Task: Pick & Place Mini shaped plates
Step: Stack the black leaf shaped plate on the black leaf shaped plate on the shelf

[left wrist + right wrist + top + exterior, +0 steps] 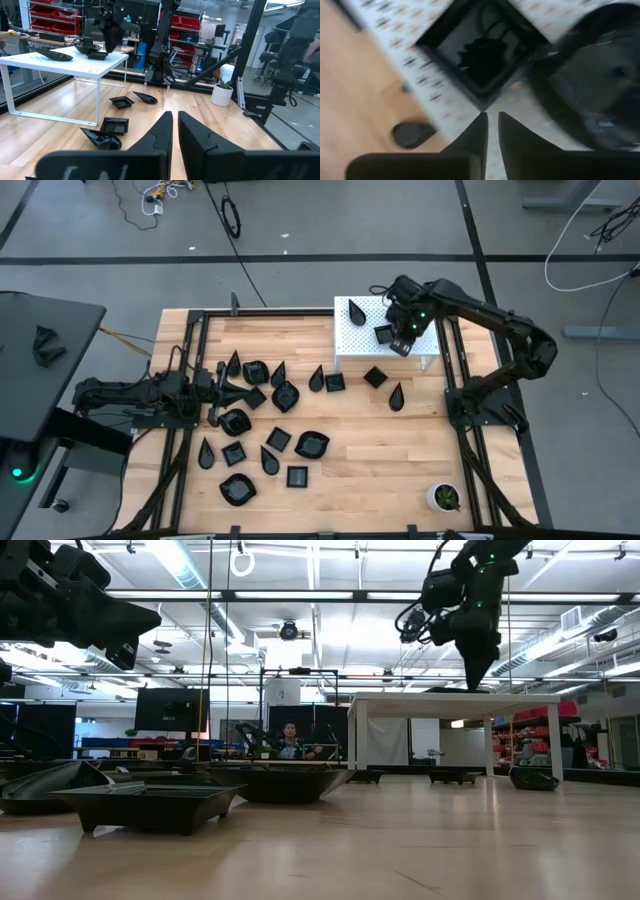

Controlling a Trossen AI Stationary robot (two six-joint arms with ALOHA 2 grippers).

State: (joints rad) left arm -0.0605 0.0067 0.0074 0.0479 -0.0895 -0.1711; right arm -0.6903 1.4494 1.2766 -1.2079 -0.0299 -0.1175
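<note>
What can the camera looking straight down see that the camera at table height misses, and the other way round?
Only the overhead view shows the spread of little black plates across the wooden table and the small potted plant near a corner. Only the table-height view shows the room behind, with a seated person and ceiling lights. Both show the white raised shelf and the right pincer above it, and some black plates.

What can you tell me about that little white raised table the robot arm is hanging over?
The white stand is a small perforated platform on thin legs, upright at the wooden table's far edge. A teardrop plate and a square plate rest on top. The right gripper hovers above it, jaws nearly closed, holding nothing.
</note>
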